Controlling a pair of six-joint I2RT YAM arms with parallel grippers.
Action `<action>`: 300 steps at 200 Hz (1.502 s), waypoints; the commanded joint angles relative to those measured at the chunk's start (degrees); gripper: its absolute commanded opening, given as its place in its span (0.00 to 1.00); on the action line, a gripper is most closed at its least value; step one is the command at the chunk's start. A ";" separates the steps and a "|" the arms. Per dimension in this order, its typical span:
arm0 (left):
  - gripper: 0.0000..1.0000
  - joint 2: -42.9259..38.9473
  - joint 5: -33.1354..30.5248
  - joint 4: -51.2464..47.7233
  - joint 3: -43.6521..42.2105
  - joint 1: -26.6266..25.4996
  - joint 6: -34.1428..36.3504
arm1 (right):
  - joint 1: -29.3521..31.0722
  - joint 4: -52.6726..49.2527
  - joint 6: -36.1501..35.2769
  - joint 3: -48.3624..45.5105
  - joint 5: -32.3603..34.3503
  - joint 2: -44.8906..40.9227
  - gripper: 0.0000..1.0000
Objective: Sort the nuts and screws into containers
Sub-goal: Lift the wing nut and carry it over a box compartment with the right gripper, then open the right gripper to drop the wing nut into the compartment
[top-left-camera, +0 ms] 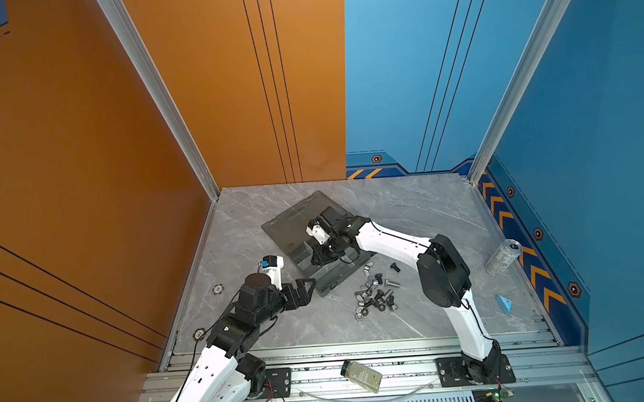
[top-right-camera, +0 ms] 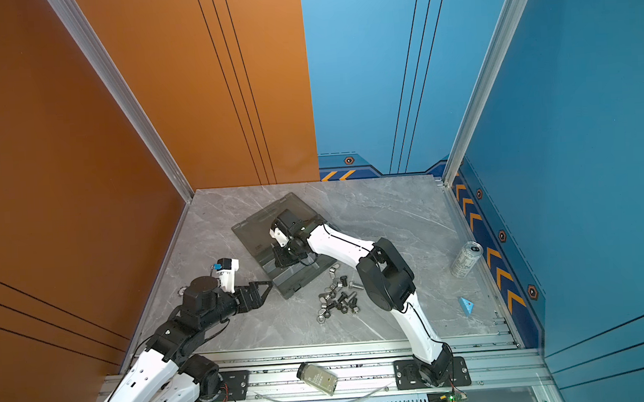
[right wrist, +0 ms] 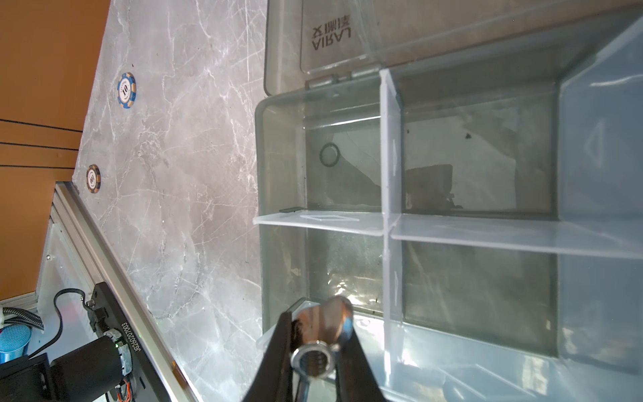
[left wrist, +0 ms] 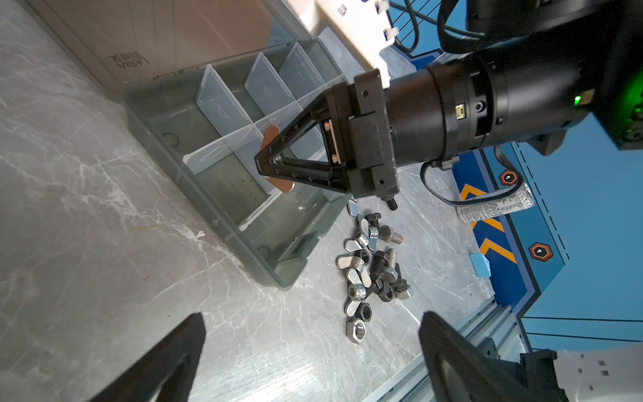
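Note:
The smoky-grey organiser box (top-left-camera: pixel 327 282) lies open with its lid (top-left-camera: pixel 294 219) flat behind it, and the containers (right wrist: pixel 389 222) I can see look empty. My right gripper (right wrist: pixel 316 334) hangs over a front cell near the box's left end, shut on a silver wing nut (right wrist: pixel 315 351); the left wrist view shows that nut (left wrist: pixel 283 184) between its tips. The screws and nuts (top-left-camera: pixel 376 294) lie heaped on the table right of the box, a hex nut (left wrist: pixel 355 330) nearest the table's front. My left gripper (top-left-camera: pixel 306 287) is open and empty by the box's front-left corner.
A silver drink can (top-left-camera: pixel 504 256) stands at the right wall, with a blue wedge (top-left-camera: pixel 505 303) in front of it. A clear bottle (top-left-camera: pixel 362 375) rests on the front rail. Two poker chips (top-left-camera: pixel 218 289) (top-left-camera: pixel 199 334) sit by the left wall.

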 commanded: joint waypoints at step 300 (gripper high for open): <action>0.98 6.24 1.02 3.10 0.65 -0.23 -2.30 | 0.37 -10.98 11.01 -31.48 17.08 -25.23 0.36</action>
